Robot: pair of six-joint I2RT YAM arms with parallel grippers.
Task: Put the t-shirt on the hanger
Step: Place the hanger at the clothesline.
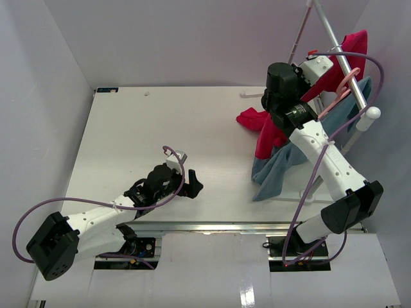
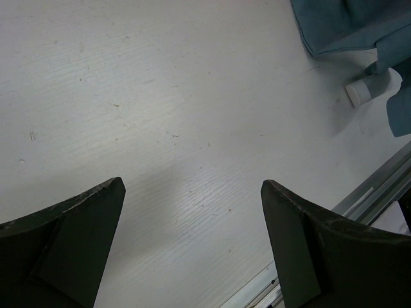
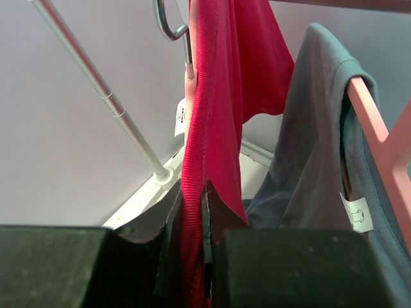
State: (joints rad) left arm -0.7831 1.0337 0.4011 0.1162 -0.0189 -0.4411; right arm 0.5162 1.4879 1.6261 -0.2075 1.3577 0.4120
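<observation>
The crimson t-shirt [image 1: 264,138] hangs at the rack on the right, its lower end trailing onto the table [image 1: 141,128]. In the right wrist view my right gripper [image 3: 191,189] is shut on a ribbed edge of the t-shirt [image 3: 215,96], held up high. The hanger's pale-pink stem [image 3: 189,70] and metal hook show just behind the fabric, next to a small white label [image 3: 180,119]; the rest of the hanger is hidden. My left gripper [image 1: 191,183] lies low over the table near its front edge, open and empty [image 2: 192,183].
A blue-grey garment [image 1: 279,170] hangs on another pink hanger [image 3: 379,138] right beside the t-shirt; it also shows in the left wrist view [image 2: 353,25]. The silver rack pole [image 1: 340,61] slants past at the back right, with a white foot [image 2: 363,92]. White walls enclose the table.
</observation>
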